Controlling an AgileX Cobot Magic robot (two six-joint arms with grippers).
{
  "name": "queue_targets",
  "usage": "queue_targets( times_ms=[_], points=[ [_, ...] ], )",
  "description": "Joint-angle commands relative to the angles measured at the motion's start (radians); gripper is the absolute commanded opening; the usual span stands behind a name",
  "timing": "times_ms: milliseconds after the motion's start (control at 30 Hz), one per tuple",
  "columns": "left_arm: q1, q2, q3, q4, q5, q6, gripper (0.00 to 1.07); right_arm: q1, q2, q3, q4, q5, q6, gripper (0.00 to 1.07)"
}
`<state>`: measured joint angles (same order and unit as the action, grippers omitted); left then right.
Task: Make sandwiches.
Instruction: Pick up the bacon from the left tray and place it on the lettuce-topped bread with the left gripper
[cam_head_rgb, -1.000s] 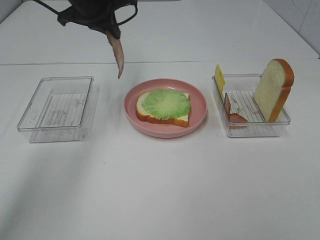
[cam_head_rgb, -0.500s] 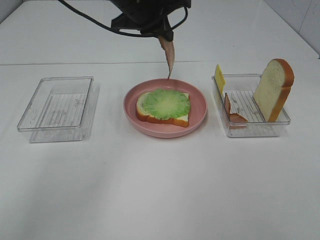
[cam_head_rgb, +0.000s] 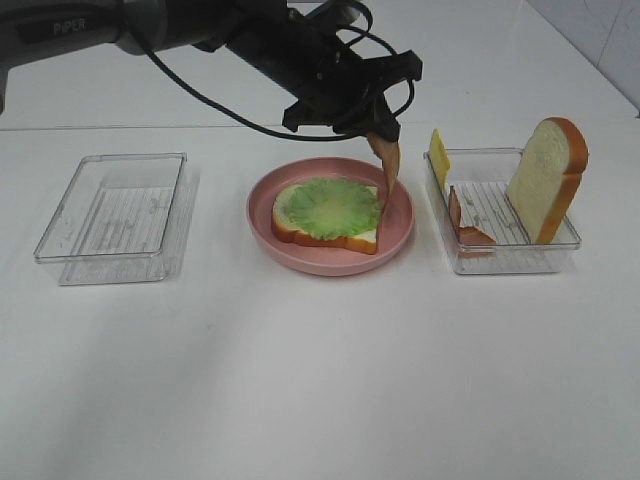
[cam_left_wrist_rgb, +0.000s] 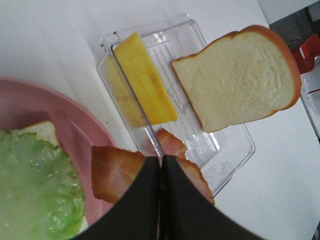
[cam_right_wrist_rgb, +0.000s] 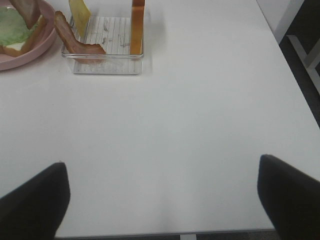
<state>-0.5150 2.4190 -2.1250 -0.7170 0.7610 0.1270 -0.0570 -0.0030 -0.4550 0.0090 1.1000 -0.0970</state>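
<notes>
Brown-red bacon (cam_head_rgb: 386, 165) hangs pinched in my left tool (cam_left_wrist_rgb: 161, 161), held over the lettuce (cam_head_rgb: 330, 207) and bread (cam_head_rgb: 362, 238) on the pink plate (cam_head_rgb: 300, 262), ready to lay flat; my right tool (cam_right_wrist_rgb: 160, 195) sits spread, empty.

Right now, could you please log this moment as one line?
left gripper: shut on bacon strip, hanging over plate | plate: bread topped with lettuce | right gripper: open
</notes>
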Motion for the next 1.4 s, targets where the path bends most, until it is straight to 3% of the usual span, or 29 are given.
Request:
queue_targets(
  times_ms=[33, 400, 533, 633, 900, 933, 967, 1000, 1033, 1067, 1133, 1167, 1200, 1400],
  points=[
    [0.009, 0.020, 0.003, -0.017, 0.008, 0.021, 0.00, -0.008, -0.031, 0.002, -0.009, -0.002, -0.007, 0.99],
    [0.079, 0.060, 0.003, 0.038, 0.088, 0.020, 0.00, -0.008, -0.031, 0.002, -0.009, -0.002, -0.007, 0.99],
    [0.074, 0.059, 0.003, 0.157, 0.098, 0.020, 0.00, -0.008, -0.031, 0.002, -0.009, -0.002, -0.007, 0.99],
    [0.070, 0.059, 0.003, 0.193, 0.099, 0.020, 0.00, -0.008, -0.031, 0.002, -0.009, -0.002, -0.007, 0.99],
    [0.070, 0.059, 0.003, 0.315, 0.104, -0.055, 0.02, -0.008, -0.031, 0.002, -0.009, -0.002, -0.007, 0.99],
    [0.070, 0.059, 0.003, 0.327, 0.102, -0.071, 0.10, -0.008, -0.031, 0.002, -0.009, -0.002, -0.007, 0.99],
    [0.070, 0.059, 0.003, 0.330, 0.102, -0.071, 0.25, -0.008, -0.031, 0.002, -0.009, -0.002, -0.007, 0.99],
    [0.070, 0.059, 0.003, 0.330, 0.102, -0.071, 0.25, -0.008, -0.031, 0.002, -0.009, -0.002, -0.007, 0.99],
    [0.070, 0.059, 0.003, 0.330, 0.102, -0.071, 0.37, -0.008, -0.031, 0.002, -0.009, -0.002, -0.007, 0.99],
    [0.070, 0.059, 0.003, 0.330, 0.102, -0.071, 0.37, -0.008, -0.031, 0.002, -0.009, -0.002, -0.007, 0.99],
    [0.070, 0.057, 0.001, 0.330, 0.104, -0.075, 0.92, -0.008, -0.031, 0.002, -0.009, -0.002, -0.007, 0.99],
    [0.070, 0.057, 0.001, 0.330, 0.104, -0.075, 0.92, -0.008, -0.031, 0.002, -0.009, -0.002, -0.007, 0.99],
    [0.070, 0.054, 0.000, 0.330, 0.107, -0.078, 1.02, -0.008, -0.031, 0.002, -0.009, -0.002, -0.007, 0.99],
    [0.070, 0.002, -0.002, 0.351, 0.133, -0.086, 1.02, -0.008, -0.031, 0.002, -0.009, -0.002, -0.007, 0.99]
  ],
)
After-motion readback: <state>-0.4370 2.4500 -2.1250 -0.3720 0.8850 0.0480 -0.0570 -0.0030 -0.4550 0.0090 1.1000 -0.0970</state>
